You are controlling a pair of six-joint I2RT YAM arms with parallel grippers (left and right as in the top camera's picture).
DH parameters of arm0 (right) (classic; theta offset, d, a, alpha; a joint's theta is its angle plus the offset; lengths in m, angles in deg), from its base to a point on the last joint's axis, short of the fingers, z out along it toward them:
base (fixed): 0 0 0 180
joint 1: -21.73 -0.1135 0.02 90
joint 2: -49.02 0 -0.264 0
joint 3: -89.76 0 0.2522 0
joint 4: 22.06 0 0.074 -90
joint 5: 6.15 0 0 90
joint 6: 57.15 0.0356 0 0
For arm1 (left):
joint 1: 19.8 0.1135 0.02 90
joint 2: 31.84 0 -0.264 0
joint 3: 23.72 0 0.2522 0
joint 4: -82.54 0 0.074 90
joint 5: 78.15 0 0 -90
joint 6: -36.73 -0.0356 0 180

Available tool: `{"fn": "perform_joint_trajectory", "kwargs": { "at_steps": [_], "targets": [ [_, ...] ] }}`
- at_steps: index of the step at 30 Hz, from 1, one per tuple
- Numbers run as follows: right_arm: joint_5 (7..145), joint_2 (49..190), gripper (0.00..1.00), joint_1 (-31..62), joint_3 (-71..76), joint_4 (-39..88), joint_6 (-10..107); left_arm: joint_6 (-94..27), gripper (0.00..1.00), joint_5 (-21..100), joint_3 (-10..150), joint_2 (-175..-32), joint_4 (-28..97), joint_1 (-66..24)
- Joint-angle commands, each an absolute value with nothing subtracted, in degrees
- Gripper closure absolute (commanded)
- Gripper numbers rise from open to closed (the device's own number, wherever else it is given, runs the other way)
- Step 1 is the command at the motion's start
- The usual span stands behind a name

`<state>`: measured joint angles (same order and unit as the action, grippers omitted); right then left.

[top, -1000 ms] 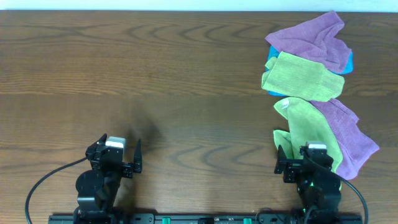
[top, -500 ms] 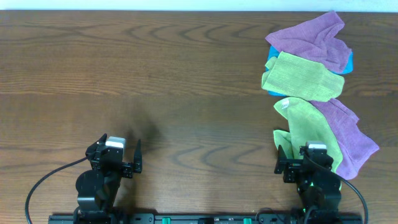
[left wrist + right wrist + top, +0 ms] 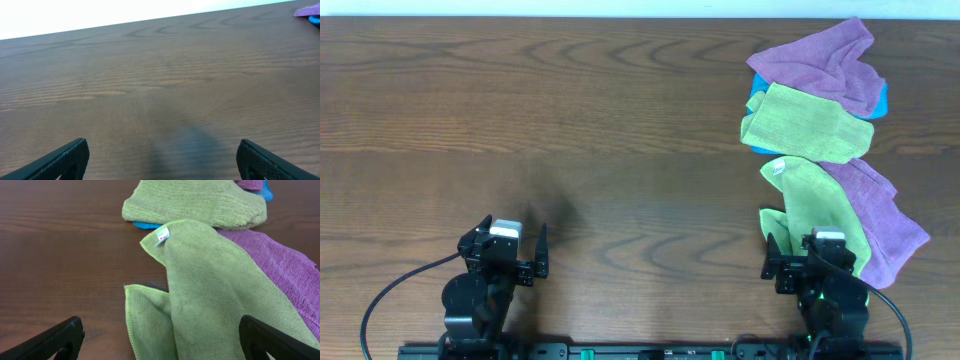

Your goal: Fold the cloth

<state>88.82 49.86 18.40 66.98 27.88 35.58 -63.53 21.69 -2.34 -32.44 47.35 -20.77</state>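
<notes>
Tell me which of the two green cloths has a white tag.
The brighter lime-green cloth, draped partly over a purple cloth; its white tag sits at the corner nearest the duller yellow-green cloth, which shows none.
</notes>
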Motion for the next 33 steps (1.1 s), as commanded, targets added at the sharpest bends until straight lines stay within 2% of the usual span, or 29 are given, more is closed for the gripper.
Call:
{"fn": "perform_joint_trajectory", "kwargs": {
  "at_steps": [1, 27, 30, 33],
  "targets": [
    [89.2, 49.3, 0.01, 18.7, 67.0, 27.9, 34.9, -62.9, 0.05, 20.6, -3.4, -32.1, 46.7, -20.9],
    [90.0, 49.3, 0.01, 18.7, 67.0, 27.9, 34.0, -62.9, 0.05, 20.6, -3.4, -32.1, 46.7, -20.9],
    [89.5, 49.3, 0.01, 18.7, 67.1, 24.4, 34.2, -62.9, 0.05, 20.6, -3.4, -32.0, 46.7, -20.9],
    [84.6, 49.3, 0.01, 18.7, 67.1, 17.7, 43.1, -62.9, 0.05, 20.6, -3.4, -32.1, 46.7, -20.9]
  ]
}}
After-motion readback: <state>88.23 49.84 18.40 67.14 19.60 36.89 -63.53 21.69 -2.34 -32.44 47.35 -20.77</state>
